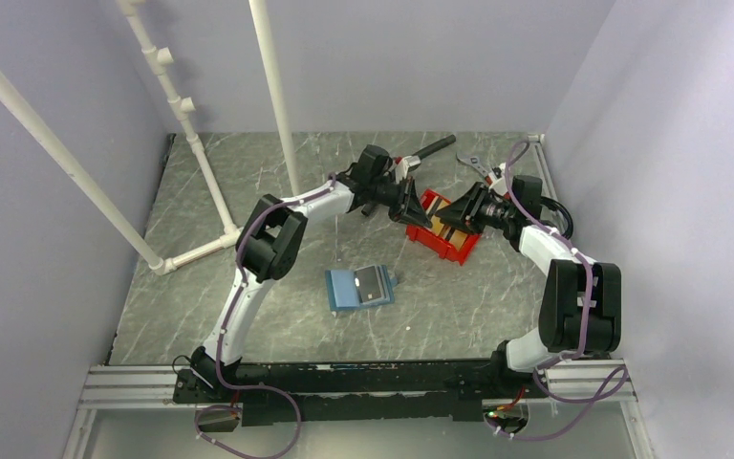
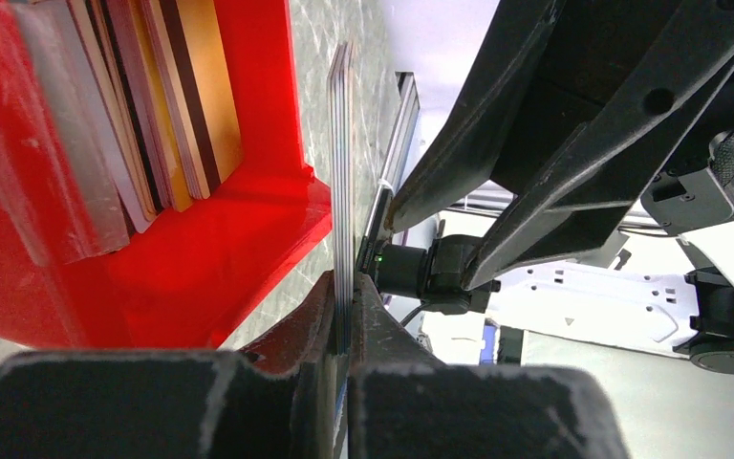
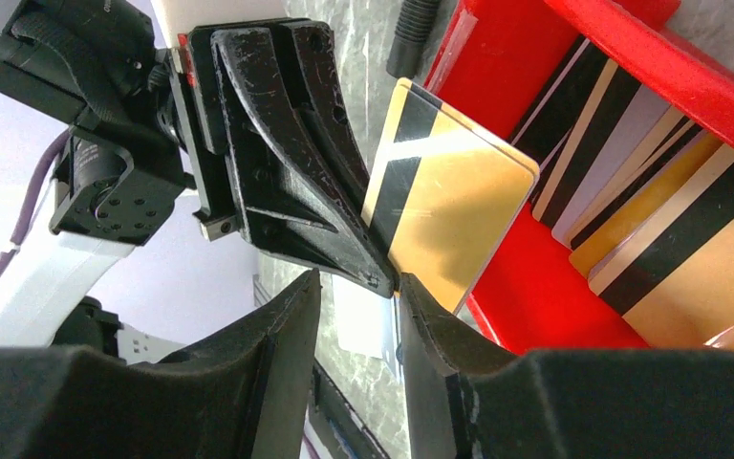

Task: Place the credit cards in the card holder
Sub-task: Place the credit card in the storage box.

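Observation:
The blue card holder (image 1: 358, 287) lies open on the table, a grey card on its right half. My left gripper (image 1: 419, 212) is shut on a tan-gold credit card with a black stripe (image 3: 449, 210), held at the near edge of the red bin (image 1: 444, 229). In the left wrist view the gripper (image 2: 344, 287) pinches the card (image 2: 342, 163) edge-on. My right gripper (image 1: 461, 212) faces it over the bin. In the right wrist view the right gripper (image 3: 358, 287) is open and empty, right by the left gripper's tip. Several more striped cards (image 3: 650, 191) stand in the bin.
A black-handled tool (image 1: 435, 148) and a wrench (image 1: 471, 164) lie behind the bin. A white pipe frame (image 1: 191, 124) stands at the left. The walls close in on both sides.

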